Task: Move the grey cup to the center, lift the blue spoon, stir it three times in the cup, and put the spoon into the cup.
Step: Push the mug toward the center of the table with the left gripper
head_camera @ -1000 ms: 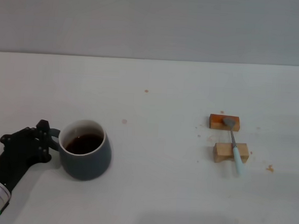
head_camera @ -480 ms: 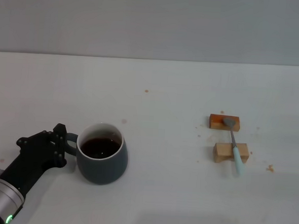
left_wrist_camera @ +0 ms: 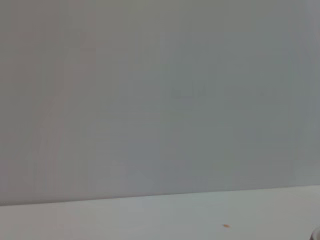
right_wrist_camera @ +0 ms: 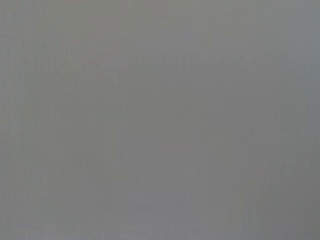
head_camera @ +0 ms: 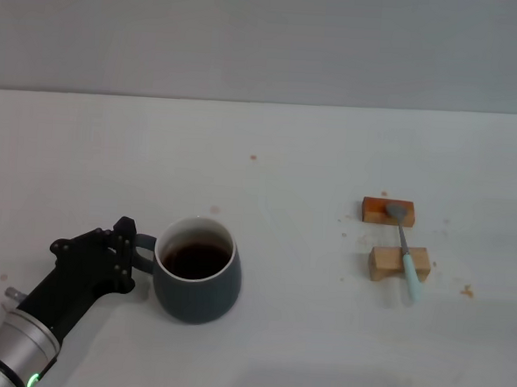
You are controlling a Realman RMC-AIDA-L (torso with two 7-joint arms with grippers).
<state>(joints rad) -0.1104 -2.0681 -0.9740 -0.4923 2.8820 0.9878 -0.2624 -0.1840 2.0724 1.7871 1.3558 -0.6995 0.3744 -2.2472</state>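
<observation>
The grey cup [head_camera: 197,273], holding dark liquid, stands on the white table left of the middle in the head view. My left gripper [head_camera: 130,254] is shut on the cup's small loop handle, its black body reaching in from the lower left. The blue spoon [head_camera: 406,252] lies across two small wooden blocks at the right, bowl on the far block, pale handle pointing toward me. Neither wrist view shows the cup or the spoon. My right gripper is out of view.
Two wooden blocks [head_camera: 387,211] [head_camera: 398,263] carry the spoon at the right. Small brown crumbs [head_camera: 253,157] dot the table [head_camera: 285,335]. A grey wall rises behind the table's far edge.
My left gripper has dragged the cup to the right and slightly nearer me, toward the table's middle. The spoon and blocks have not moved.
</observation>
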